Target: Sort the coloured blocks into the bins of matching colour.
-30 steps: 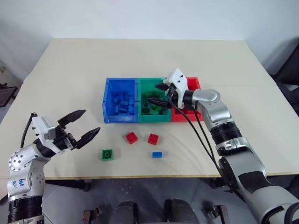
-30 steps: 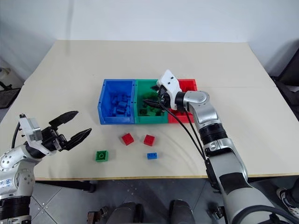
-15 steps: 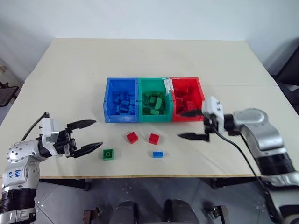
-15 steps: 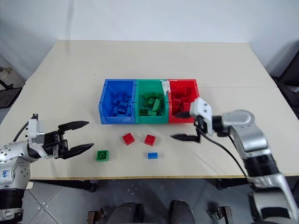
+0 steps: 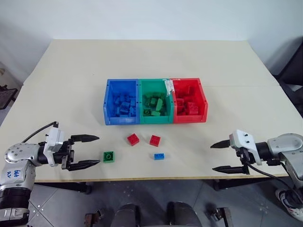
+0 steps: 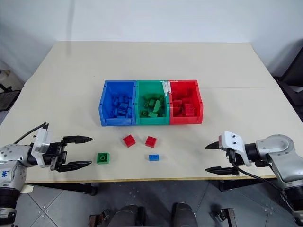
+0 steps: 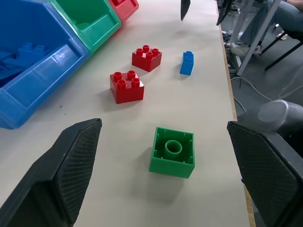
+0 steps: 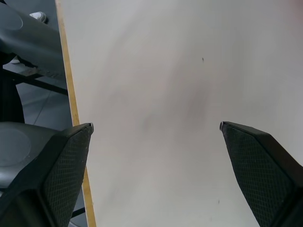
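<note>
Three joined bins stand mid-table: blue [image 5: 122, 120], green [image 5: 156, 119] and red [image 5: 190, 118], each holding several blocks of its own colour. Loose on the table in front of them lie two red blocks [image 5: 133, 139] [image 5: 155, 140], a small blue block [image 5: 159, 156] and a green block [image 5: 109, 156]. My left gripper [image 5: 97, 150] is open and empty, level with the table. It points at the green block [image 7: 172, 152], just short of it. My right gripper [image 5: 212, 158] is open and empty at the front right edge, far from the blocks.
The table's front edge [image 5: 156, 178] runs close in front of the loose blocks, with floor below it. A dark chair [image 5: 294, 71] stands off the table's right side. In the left wrist view the right gripper's fingertips [image 7: 185, 8] show beyond the blue block [image 7: 187, 63].
My right gripper pulled back from over the green bin to the table's front right edge, staying open. My left gripper sank and turned level toward the green block.
</note>
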{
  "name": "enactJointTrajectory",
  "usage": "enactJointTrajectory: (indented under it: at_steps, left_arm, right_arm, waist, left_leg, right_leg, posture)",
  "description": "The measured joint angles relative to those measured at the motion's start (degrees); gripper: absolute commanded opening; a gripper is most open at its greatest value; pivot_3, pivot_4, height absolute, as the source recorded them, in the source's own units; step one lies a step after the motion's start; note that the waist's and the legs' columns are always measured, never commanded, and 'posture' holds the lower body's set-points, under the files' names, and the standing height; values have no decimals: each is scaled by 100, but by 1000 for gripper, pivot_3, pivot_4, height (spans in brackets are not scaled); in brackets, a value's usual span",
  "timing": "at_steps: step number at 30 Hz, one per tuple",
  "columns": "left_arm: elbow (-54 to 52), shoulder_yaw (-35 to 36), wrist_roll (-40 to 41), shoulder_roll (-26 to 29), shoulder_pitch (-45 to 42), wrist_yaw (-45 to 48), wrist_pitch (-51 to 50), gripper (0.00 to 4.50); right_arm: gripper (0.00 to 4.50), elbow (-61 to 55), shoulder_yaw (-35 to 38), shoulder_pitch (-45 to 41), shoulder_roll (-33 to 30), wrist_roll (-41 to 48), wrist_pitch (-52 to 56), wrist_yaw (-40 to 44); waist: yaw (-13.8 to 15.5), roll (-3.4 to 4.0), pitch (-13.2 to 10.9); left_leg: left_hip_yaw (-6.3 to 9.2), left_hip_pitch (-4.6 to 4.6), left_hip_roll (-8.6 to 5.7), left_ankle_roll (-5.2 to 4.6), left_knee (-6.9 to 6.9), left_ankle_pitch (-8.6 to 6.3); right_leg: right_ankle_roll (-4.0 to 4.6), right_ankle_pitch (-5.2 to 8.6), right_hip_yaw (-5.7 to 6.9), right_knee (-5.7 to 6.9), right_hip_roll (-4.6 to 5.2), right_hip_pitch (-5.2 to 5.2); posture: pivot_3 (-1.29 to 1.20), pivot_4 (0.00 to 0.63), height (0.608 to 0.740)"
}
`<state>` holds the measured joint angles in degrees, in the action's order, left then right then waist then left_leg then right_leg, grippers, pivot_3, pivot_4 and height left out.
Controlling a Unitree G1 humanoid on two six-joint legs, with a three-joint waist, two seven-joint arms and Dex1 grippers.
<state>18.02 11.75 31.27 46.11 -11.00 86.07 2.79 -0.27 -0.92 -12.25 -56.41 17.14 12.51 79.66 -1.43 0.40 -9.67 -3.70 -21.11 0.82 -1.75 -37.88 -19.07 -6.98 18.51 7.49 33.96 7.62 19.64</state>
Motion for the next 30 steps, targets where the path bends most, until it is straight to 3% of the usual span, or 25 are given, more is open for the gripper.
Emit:
enactJointTrajectory:
  at_steps: [5,23,26,30]
  left_arm:
    - [-92,1,33,4,81,-1,2,4500]
    - [-1173,504,320,-53,1401,-111,-143,4500]
    - [-1194,533,320,-63,1400,-182,-142,4500]
    - [-1269,545,320,-96,1400,-270,-142,4500]
  right_arm:
    - [4487,-241,-175,-283,270,4,158,-133]
    - [4487,-352,-2130,-1452,2313,-764,768,-1009]
    - [3886,-177,-2245,-1587,2518,-835,753,-1045]
    - [2522,-7,-2258,-1648,2674,-930,620,-1124]
  waist:
    - [-1,0,0]
    - [3,0,0]
    - [-17,-10,6]
    - [-24,-9,6]
  left_leg:
    - [3,-1,0,0,0,0]
    - [20,-4,-6,0,-2,-2]
    - [19,1,-4,0,-3,-2]
    - [20,2,-1,4,-1,-4]
  right_leg:
    - [0,0,-1,0,2,0]
    - [2,1,1,11,6,1]
    - [2,1,0,12,4,-1]
    - [2,1,1,24,2,6]
  posture:
    - [0,150,740]
    - [0,150,740]
    - [0,150,740]
    - [0,150,740]
